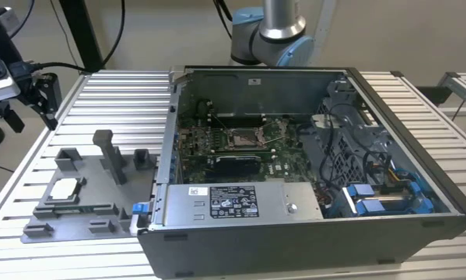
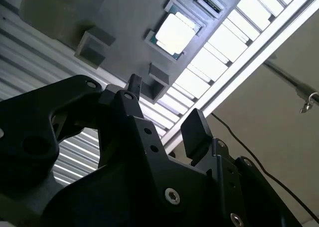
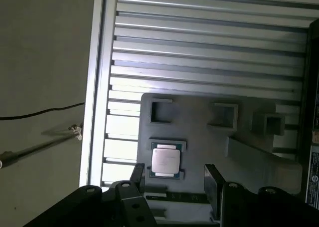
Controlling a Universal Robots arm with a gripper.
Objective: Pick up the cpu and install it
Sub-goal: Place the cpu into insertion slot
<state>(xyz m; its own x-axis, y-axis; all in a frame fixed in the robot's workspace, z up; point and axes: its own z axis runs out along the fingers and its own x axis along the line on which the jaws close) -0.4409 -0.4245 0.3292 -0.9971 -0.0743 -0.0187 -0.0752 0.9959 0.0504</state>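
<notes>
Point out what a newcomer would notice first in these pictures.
The open computer case dominates the exterior view's right, with its motherboard socket exposed. On the exterior view's left, the cpu lies flat in a recess of the grey fixture plate, its pale metal top standing out. In the first wrist view the gripper hangs open and empty, clear of the cpu.
</notes>
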